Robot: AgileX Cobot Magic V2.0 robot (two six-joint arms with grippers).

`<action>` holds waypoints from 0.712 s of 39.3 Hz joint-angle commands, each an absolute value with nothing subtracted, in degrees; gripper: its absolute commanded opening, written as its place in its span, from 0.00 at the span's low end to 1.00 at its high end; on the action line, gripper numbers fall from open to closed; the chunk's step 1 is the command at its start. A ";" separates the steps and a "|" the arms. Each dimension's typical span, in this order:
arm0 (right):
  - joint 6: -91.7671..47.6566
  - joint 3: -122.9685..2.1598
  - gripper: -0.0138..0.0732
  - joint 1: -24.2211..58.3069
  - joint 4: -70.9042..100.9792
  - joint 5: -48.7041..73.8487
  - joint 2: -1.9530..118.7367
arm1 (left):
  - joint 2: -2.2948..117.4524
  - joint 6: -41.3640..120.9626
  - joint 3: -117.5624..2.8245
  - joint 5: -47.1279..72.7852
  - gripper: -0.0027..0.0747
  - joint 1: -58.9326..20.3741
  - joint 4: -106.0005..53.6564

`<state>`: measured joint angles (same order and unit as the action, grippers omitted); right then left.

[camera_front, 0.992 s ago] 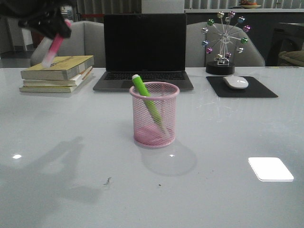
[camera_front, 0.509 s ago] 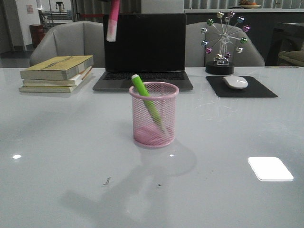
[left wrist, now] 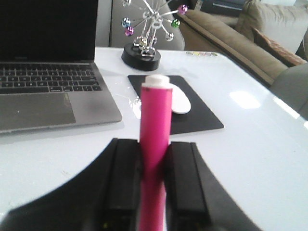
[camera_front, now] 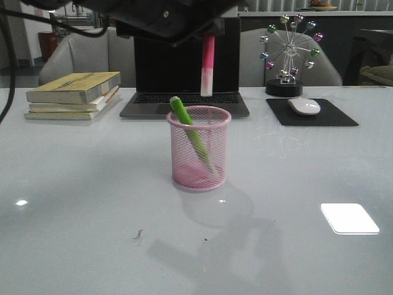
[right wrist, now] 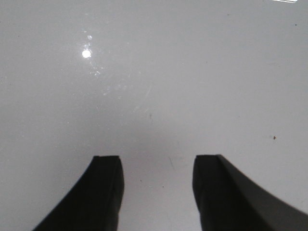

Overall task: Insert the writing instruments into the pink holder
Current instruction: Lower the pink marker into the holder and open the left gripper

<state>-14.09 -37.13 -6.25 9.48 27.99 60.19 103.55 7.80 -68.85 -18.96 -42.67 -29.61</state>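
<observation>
Glossy white counter fills the near ground, where the right gripper hangs with jaws apart over bare surface. Mid-counter stands the pink holder, the green highlighter already leaning inside. Just above and behind its rim hangs the pink highlighter, clamped upright in the left gripper (half a second ago it was farther toward the left edge). Lowering looks next. Beyond sits the laptop.
</observation>
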 commanded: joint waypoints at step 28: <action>-14.68 -38.71 0.67 -6.66 9.55 24.97 59.01 | 105.21 6.75 -70.41 -23.44 0.19 -43.32 -29.59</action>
<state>-14.09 -37.13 -6.25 9.48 27.99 60.19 108.18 6.92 -68.85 -19.90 -42.83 -30.11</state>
